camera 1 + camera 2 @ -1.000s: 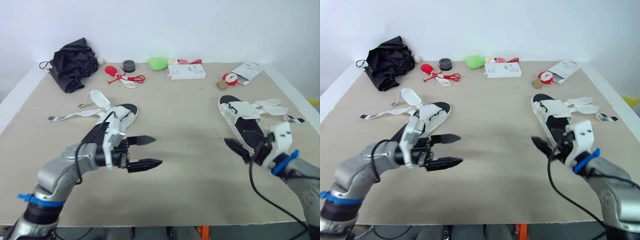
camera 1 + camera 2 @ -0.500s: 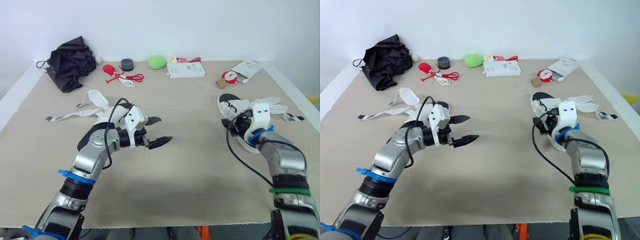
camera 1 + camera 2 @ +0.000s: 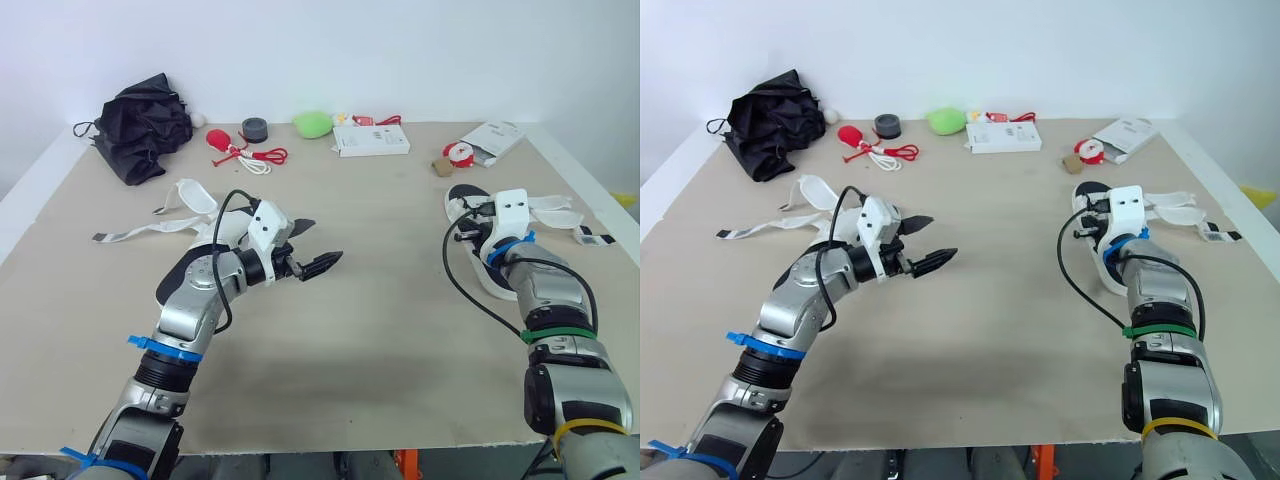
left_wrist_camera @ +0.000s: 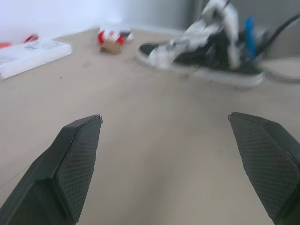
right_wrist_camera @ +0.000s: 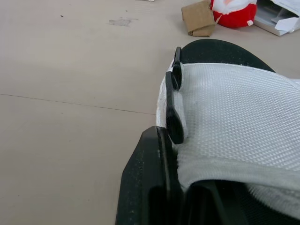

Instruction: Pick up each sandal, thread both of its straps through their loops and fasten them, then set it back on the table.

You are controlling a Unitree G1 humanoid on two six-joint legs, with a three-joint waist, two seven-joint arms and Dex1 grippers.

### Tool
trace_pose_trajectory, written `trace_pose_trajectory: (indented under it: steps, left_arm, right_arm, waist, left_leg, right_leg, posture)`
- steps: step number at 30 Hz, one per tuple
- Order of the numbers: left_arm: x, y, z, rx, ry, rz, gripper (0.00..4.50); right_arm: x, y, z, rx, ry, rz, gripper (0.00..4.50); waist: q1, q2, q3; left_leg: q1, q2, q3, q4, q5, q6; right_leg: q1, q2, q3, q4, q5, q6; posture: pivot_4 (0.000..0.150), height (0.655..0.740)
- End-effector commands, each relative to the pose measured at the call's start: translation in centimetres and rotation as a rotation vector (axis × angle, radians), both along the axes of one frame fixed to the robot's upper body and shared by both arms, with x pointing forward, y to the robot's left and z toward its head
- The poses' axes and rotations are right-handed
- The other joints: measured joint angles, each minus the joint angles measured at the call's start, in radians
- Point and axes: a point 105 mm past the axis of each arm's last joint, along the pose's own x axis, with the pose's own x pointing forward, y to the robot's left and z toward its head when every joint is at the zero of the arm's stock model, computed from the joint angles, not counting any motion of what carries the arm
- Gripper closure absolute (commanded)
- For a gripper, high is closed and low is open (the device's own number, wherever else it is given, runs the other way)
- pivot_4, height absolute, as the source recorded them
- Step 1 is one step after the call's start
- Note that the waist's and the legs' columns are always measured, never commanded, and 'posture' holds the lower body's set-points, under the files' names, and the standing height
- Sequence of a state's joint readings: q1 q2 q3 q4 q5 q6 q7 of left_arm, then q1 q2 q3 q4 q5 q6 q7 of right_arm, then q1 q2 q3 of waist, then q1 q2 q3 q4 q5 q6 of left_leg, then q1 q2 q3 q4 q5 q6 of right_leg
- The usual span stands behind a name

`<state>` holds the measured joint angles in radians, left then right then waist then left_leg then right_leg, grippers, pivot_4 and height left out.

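Sandal (image 5: pixel 234 93) on table (image 3: pixel 400 320), at right gripper (image 3: pixel 472 228) (touching)

No writing here is legible on anything.

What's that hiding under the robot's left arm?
A black and white sandal lies on the table. Its loose white straps stick out to the side. The arm covers most of its sole, so the rest can't be seen.
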<state>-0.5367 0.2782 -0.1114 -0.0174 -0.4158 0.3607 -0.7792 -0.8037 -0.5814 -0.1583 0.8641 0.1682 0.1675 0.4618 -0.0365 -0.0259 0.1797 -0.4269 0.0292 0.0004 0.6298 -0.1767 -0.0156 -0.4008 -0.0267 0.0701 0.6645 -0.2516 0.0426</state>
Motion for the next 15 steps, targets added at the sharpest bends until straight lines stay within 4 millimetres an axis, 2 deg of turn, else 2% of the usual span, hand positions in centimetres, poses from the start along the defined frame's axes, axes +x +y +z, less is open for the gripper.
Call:
trace_pose_trajectory:
  steps: [1,4,6,8,10,15]
  left_arm:
    - [-1.2,0.2,1.9,-0.054,-0.041,-0.057,0.02]
    - [-1.8,0.5,2.4,-0.056,-0.043,-0.087,0.02]
    - [-2.6,1.3,2.8,-0.044,-0.049,-0.119,0.02]
    - [-3.5,2.3,2.8,0.0,-0.057,-0.154,0.02]
    - [-3.9,3.6,2.6,0.049,-0.059,-0.159,0.02]
    - [-4.0,5.9,2.1,0.178,0.0,-0.181,0.02]
  right_arm:
    - [-0.1,0.4,0.0,0.028,-0.001,0.048,4.44]
    - [-0.7,1.8,0.6,0.084,0.005,0.164,4.44]
    - [-2.5,4.5,1.5,0.103,0.008,0.397,4.44]
    - [-6.0,7.1,2.2,0.058,0.043,0.688,4.44]
    - [-9.0,9.0,2.1,0.025,0.096,0.879,4.44]
    - [-13.5,12.4,1.4,-0.057,0.218,1.19,4.44]
  waist:
    - [0.0,0.0,0.0]
    - [-0.006,0.0,0.0]
    - [-0.009,0.0,0.0]
    - [-0.012,0.001,0.0]
    - [-0.015,0.001,0.0]
    - [-0.015,0.001,0.001]
  left_leg:
    - [0.0,0.0,0.0,0.0,0.0,0.0]
    - [0.0,0.0,0.0,0.0,0.0,0.0]
    - [0.0,0.001,0.0,0.0,0.0,0.0]
    - [0.0,0.002,-0.001,-0.001,0.0,0.0]
    - [0.0,0.002,-0.001,-0.004,-0.001,0.001]
    - [0.002,0.004,-0.001,-0.003,-0.001,0.0]
  right_leg:
    - [0.0,0.0,0.0,0.0,0.0,0.0]
    - [0.0,0.0,0.0,0.0,0.0,0.0]
    - [0.0,0.001,0.0,0.0,0.0,0.0]
    - [0.0,0.002,0.0,0.0,-0.001,0.0]
    - [-0.002,0.002,0.0,0.0,-0.002,-0.001]
    - [-0.002,0.004,0.0,0.001,-0.004,0.002]
  posture:
    - [0.15,0.74]
    - [0.15,0.74]
    - [0.15,0.74]
    - [0.15,0.74]
    - [0.15,0.74]
    - [0.15,0.74]
